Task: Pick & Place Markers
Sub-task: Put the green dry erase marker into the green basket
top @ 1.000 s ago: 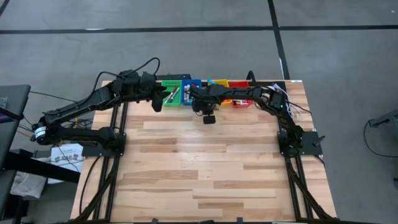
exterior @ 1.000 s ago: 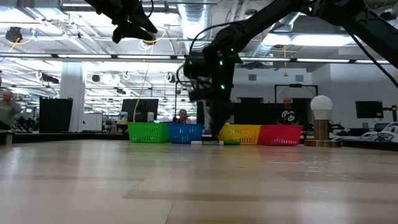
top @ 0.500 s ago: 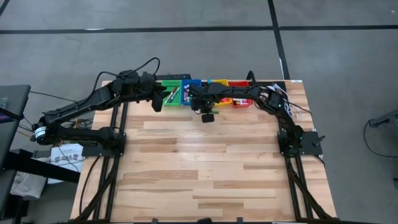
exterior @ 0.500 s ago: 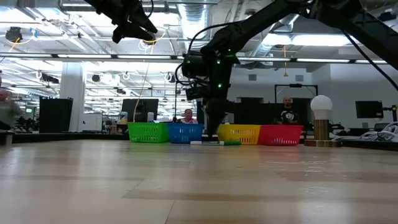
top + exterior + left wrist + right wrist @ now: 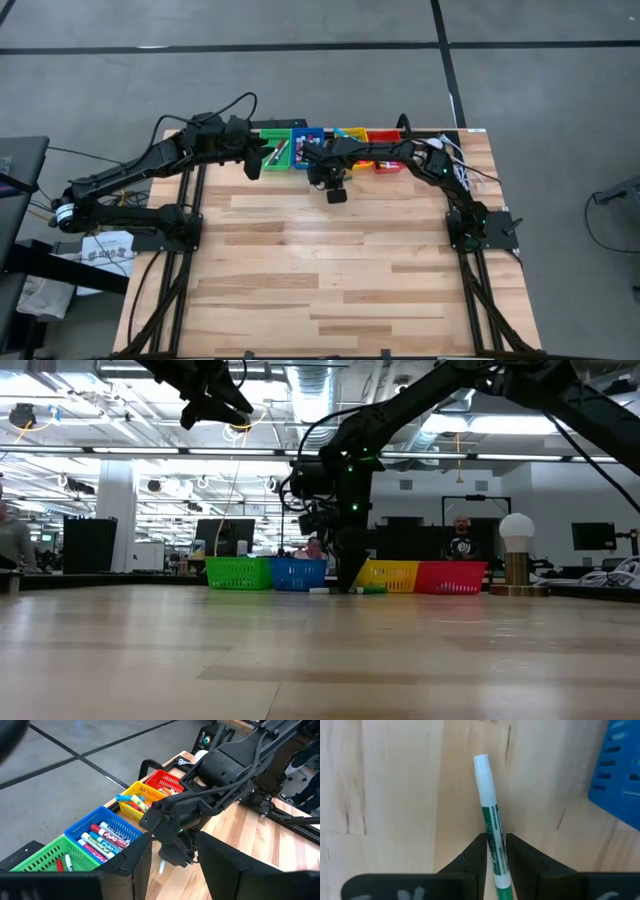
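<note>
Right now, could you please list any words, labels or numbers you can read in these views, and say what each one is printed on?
None can be read for certain.
Green marker, lying between the right gripper's open fingers: dark print along the barrel, too small to read.
Markers in the blue bin: printed labels, blurred.
Papers beside the table's left edge: print too small to read.

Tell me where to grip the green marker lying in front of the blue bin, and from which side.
Grip the green marker across the middle of its slim barrel, coming straight down from above. It lies flat on the table, so only its long sides are free. The right gripper already has its jaws astride the barrel there, clear of the blue bin.
</note>
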`<action>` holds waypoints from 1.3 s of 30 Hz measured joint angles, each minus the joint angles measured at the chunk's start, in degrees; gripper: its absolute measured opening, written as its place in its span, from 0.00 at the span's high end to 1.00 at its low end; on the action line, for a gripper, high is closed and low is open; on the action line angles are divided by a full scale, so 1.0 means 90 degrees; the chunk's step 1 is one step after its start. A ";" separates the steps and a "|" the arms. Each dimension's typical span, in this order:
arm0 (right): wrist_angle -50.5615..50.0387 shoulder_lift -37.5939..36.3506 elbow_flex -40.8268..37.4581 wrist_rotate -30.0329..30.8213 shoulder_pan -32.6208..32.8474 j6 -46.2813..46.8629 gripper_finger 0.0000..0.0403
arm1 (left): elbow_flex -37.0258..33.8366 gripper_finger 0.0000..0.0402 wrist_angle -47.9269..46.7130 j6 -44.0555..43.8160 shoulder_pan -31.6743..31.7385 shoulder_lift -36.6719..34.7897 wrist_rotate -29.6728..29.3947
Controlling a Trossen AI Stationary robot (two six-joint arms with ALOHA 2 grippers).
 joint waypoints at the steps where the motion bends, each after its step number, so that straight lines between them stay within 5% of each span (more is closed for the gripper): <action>1: 0.0000 0.0002 -0.0002 0.0002 0.0000 0.0002 0.84 | 0.0000 0.62 0.0000 0.0000 0.0000 0.0000 0.0000; 22: 0.0016 0.0032 -0.0002 0.0396 0.0189 0.0348 0.86 | 0.0000 0.62 0.0000 -0.0002 -0.0408 0.0001 -0.0002; 27: 0.0040 0.0008 0.0021 0.0118 0.0340 0.0524 0.98 | 0.0000 0.62 0.0001 -0.0002 -0.0522 0.0000 -0.0004; 39: -0.0324 -0.0073 0.0003 -0.0251 0.0510 0.0627 1.00 | 0.0000 0.62 0.0000 -0.0128 -0.0576 0.0000 -0.0002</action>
